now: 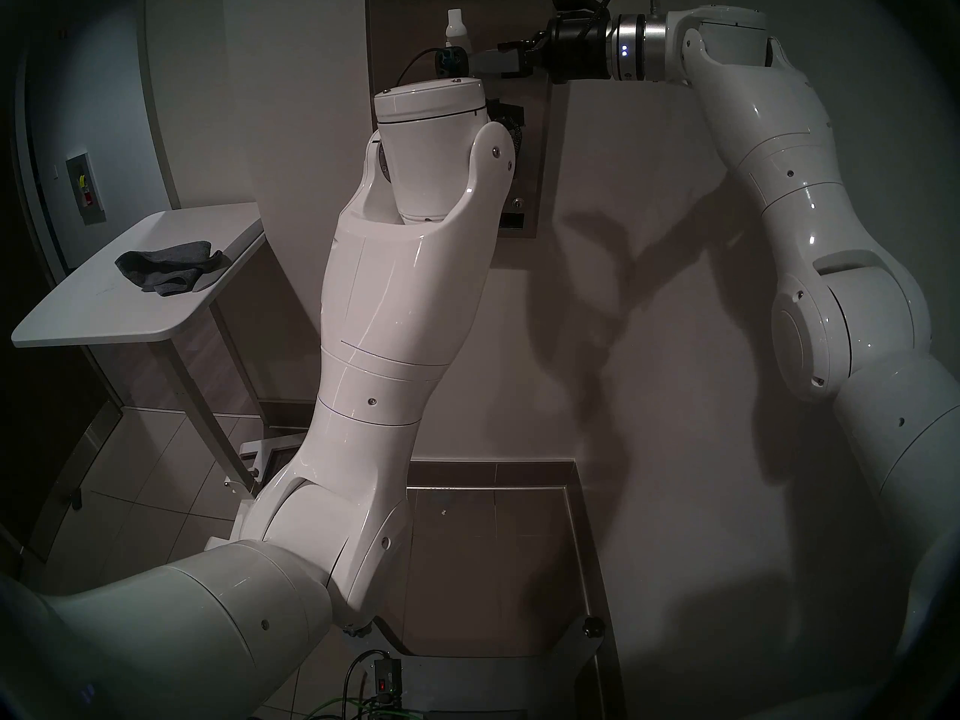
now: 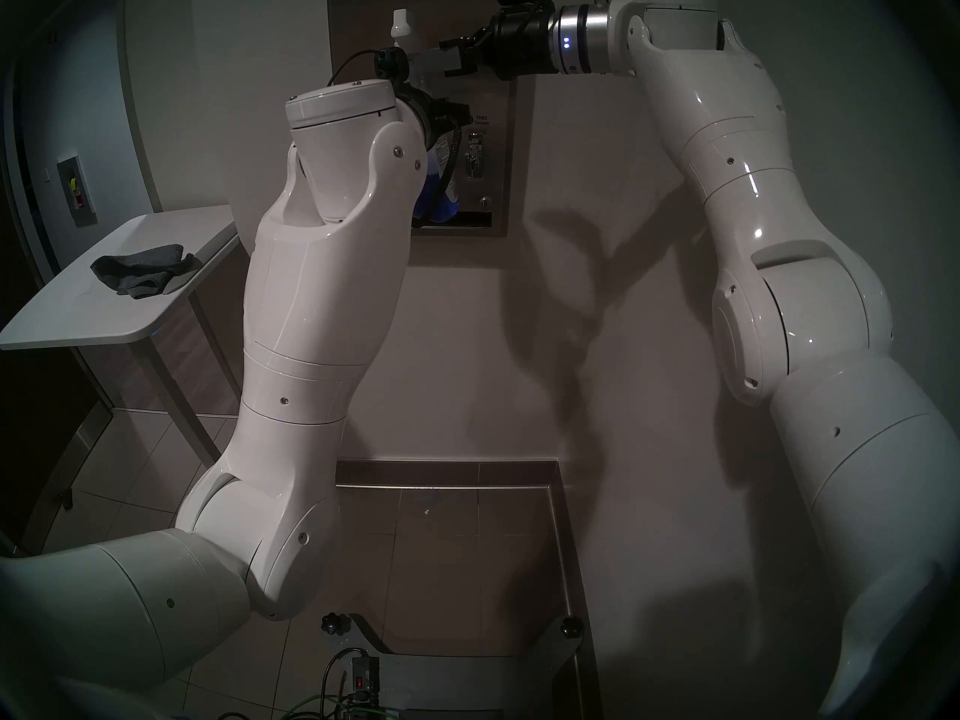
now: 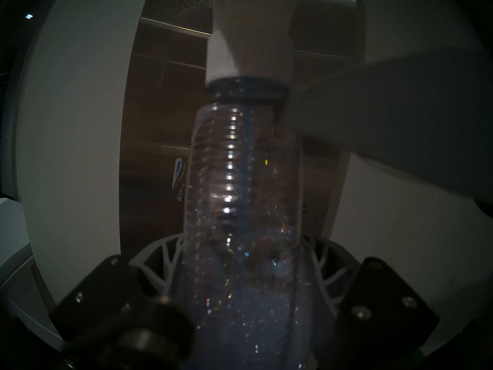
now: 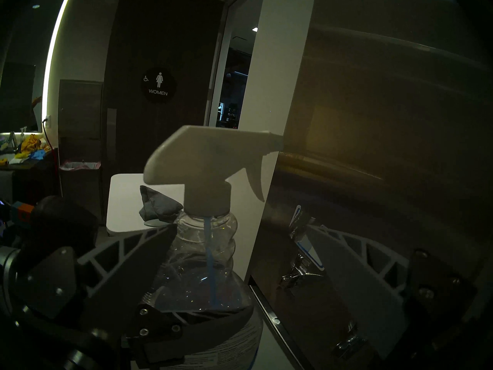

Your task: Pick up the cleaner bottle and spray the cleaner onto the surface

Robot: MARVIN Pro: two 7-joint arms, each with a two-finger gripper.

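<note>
The cleaner bottle (image 4: 205, 254) stands upright close in front of the surface, a brushed-steel wall dispenser (image 2: 493, 147). Its white spray head (image 4: 208, 158) points its nozzle at the steel (image 4: 373, 121). Blue cleaner (image 2: 436, 194) fills the lower body. My left gripper (image 3: 245, 268) is shut on the bottle's body (image 3: 240, 174), with a white lattice finger on each side. My right gripper (image 4: 242, 228) is open at neck height, its fingers either side of the neck and trigger. In the head views it (image 1: 491, 54) reaches in from the right beside the spray head (image 1: 454, 25).
A white side table (image 1: 78, 313) stands at the left with a dark grey cloth (image 1: 166, 269) on it. The white wall (image 1: 649, 339) runs to the right of the dispenser. A door with a WOMEN sign (image 4: 158, 85) is behind the bottle.
</note>
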